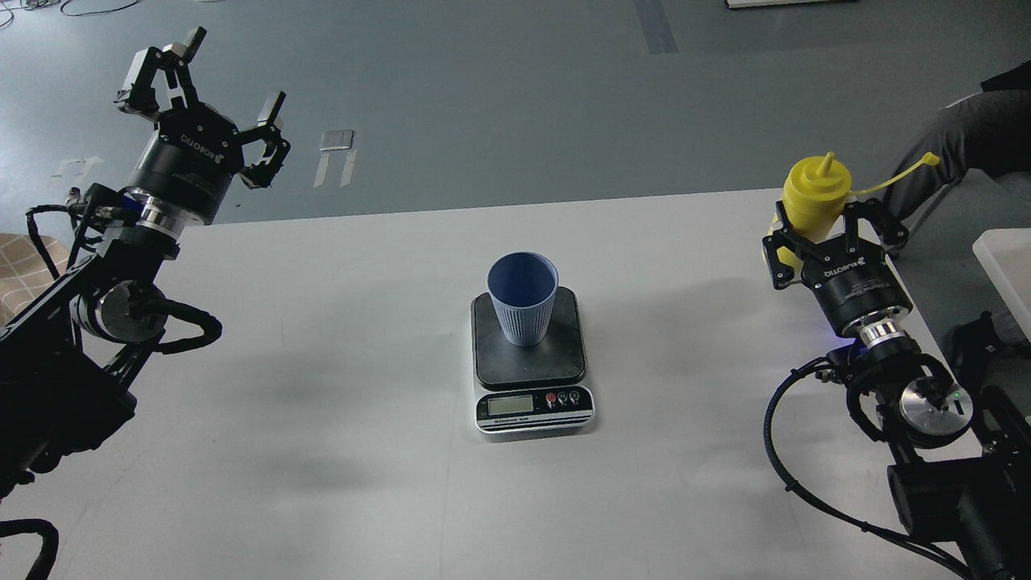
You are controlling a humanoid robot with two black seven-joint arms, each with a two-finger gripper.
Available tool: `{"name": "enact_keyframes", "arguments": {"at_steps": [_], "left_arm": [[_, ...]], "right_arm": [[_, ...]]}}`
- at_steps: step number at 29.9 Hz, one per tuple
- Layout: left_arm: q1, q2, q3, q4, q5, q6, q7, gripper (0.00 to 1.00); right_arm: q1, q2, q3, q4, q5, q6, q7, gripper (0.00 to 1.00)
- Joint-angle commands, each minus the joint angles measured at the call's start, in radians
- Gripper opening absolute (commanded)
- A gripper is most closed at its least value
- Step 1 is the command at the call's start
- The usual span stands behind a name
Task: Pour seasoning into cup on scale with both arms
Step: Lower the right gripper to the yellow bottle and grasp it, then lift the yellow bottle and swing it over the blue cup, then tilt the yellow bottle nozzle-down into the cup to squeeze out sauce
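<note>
The yellow seasoning bottle point(813, 192) is upright in my right gripper point(830, 224), which is shut on its body and holds it above the table's far right corner. Its cap strap sticks out to the right. The light blue ribbed cup point(522, 302) stands upright on the dark platform of the scale point(564, 358) at the table's middle, well left of the bottle. My left gripper point(213, 89) is open and empty, raised beyond the table's far left edge.
The white table point(322, 362) holds only the scale and cup. A seated person's leg point(958, 137) is close behind the right gripper. A white bin point(1003, 258) stands off the table's right edge.
</note>
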Motion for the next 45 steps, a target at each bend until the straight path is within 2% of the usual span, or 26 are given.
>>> {"name": "enact_keyframes", "arguments": {"at_steps": [1,6,10,18,19,24,35,42,45], "left_arm": [[0.0,-0.001,0.0,0.0,0.0,0.0,0.0,0.97],[-0.003,0.0,0.0,0.0,0.0,0.0,0.0,0.97],[-0.005,0.0,0.0,0.0,0.0,0.0,-0.001,0.97],[-0.003,0.0,-0.001,0.0,0.0,0.0,-0.003,0.97],[-0.003,0.0,-0.001,0.0,0.0,0.0,-0.003,0.97],[-0.003,0.002,-0.001,0.0,0.0,0.0,-0.003,0.97],[-0.003,0.002,-0.014,0.0,0.0,0.0,-0.003,0.97],[-0.003,0.003,-0.014,-0.001,0.0,0.0,-0.003,0.97],[-0.003,0.003,-0.015,0.0,0.0,0.0,-0.004,0.97]], "right_arm": [[0.043,-0.032,-0.007,0.085,-0.208,0.0,-0.004,0.54],[0.122,-0.063,-0.062,0.159,-0.613,0.0,-0.005,0.54],[0.199,-0.099,-0.178,0.237,-0.972,0.0,-0.004,0.54],[0.297,-0.116,-0.382,0.413,-1.455,0.0,-0.002,0.54],[0.297,-0.116,-0.382,0.413,-1.456,0.0,-0.002,0.54],[0.32,-0.1,-0.506,0.478,-1.751,0.0,-0.002,0.57],[0.323,-0.012,-0.631,0.516,-1.996,0.0,0.002,0.57],[0.322,0.002,-0.689,0.508,-1.996,-0.001,0.01,0.55],[0.322,0.0,-0.735,0.504,-1.996,-0.061,0.01,0.5]]}}
